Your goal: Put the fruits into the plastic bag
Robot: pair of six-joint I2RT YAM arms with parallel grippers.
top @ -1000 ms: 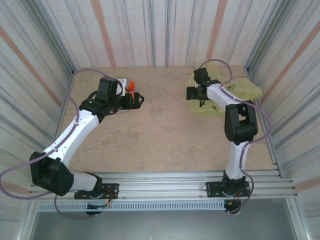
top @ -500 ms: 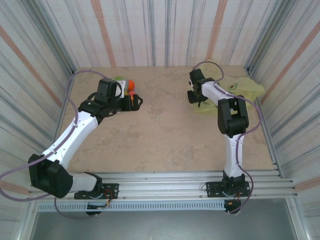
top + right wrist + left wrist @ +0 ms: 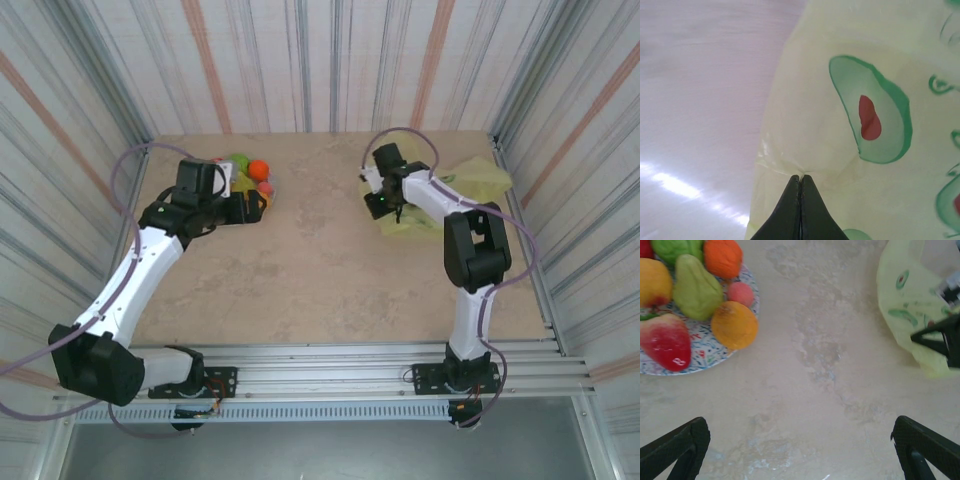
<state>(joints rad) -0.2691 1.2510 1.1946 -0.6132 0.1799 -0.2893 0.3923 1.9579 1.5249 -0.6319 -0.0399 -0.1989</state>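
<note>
Several glossy fruits [image 3: 695,287] lie heaped on a speckled plate [image 3: 710,354]: a red one [image 3: 665,340], green pears, orange ones [image 3: 734,325] and a small pink one [image 3: 741,293]. From above the fruits [image 3: 252,168] sit at the far left of the table. My left gripper [image 3: 255,207] hovers just near of them, open and holding nothing, its fingers [image 3: 675,450] spread wide over bare table. The yellow plastic bag [image 3: 470,180] with green avocado prints lies at the far right. My right gripper [image 3: 801,176] is shut on the left edge of the plastic bag [image 3: 840,120].
Corrugated striped walls [image 3: 330,60] enclose the table on three sides. A wide stretch of marbled tabletop [image 3: 320,250] separates plate and bag. Cables loop over both arms. A metal rail [image 3: 340,360] runs along the near edge.
My left arm drew back to the left, uncovering the plate of fruits. My right gripper moved left and slightly nearer, pulling the bag's pinched edge with it.
</note>
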